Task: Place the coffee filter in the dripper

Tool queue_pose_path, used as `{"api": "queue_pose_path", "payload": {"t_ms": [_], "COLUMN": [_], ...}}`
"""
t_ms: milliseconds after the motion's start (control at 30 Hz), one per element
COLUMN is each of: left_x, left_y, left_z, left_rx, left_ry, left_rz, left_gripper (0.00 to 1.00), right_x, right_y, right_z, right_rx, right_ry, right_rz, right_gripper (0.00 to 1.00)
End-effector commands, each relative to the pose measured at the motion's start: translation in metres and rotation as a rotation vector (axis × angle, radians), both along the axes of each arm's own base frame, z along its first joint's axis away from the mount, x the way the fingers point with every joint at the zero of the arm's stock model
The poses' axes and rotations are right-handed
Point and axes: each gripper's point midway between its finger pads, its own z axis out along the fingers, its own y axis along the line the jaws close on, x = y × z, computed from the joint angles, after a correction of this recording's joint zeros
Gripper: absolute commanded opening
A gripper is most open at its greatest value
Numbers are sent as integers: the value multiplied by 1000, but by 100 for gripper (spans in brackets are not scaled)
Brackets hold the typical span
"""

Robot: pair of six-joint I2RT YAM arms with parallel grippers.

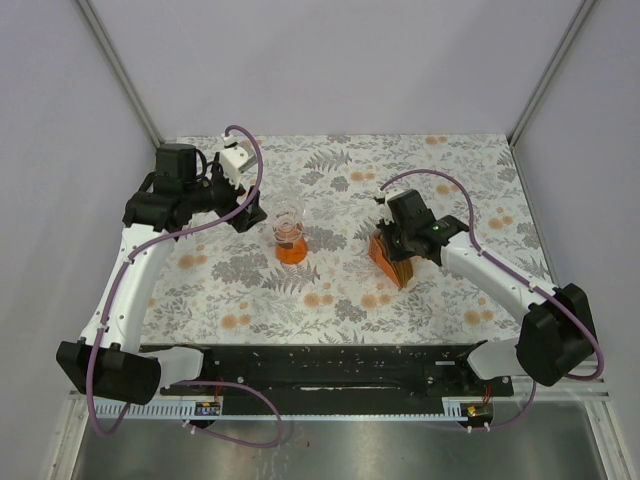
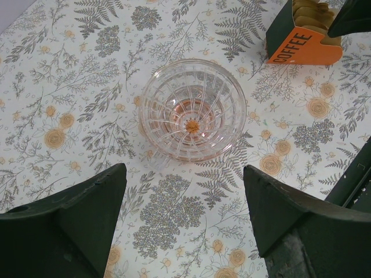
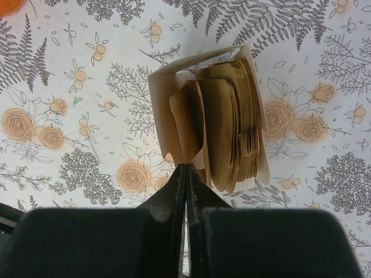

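Observation:
The dripper (image 1: 289,240), a clear ribbed funnel on an orange base, stands upright on the floral cloth, empty inside in the left wrist view (image 2: 193,110). My left gripper (image 1: 248,214) is open just left of it, hovering with its fingers wide apart (image 2: 182,174). My right gripper (image 1: 398,248) is over the filter holder (image 1: 386,264). In the right wrist view it (image 3: 186,168) is shut on the edge of one coffee filter (image 3: 186,119), which stands apart from the stack of brown papers (image 3: 240,116) inside the beige holder (image 3: 157,95).
The holder's orange side reads "COFFEE" in the left wrist view (image 2: 301,45). The floral cloth (image 1: 330,290) covers the table; a black rail (image 1: 320,365) runs along the near edge. Grey walls and frame posts enclose the back and sides.

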Motion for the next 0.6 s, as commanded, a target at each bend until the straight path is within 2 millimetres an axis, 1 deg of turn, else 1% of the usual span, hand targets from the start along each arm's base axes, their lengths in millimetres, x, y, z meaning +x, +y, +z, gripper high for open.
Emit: {"api": "queue_pose_path", "payload": {"t_ms": [0,300,400,467,567], "left_x": [1,-2,-4,-4,-5], "left_y": [-3,-4,-5,-5,-6], "left_z": [9,12,14,13,13], "left_rx": [-18,-19,-21,-22,-24], "left_ry": [-34,-39,-40,-38,-40], "left_rz": [-24,-37,-46,-52,-55], "left_gripper": [86,86,86,87,87], "right_x": [8,1,-2,-3,-3], "right_y": [-5,-12,-9,-9,-9], "right_z": [32,51,63,67,65], "right_rx": [5,0,27,37,29], "right_ry": [-72,-93,-103,-110,-107], "right_rz": [-11,-16,-2,4,6], "right_gripper": [0,0,0,0,0]}}
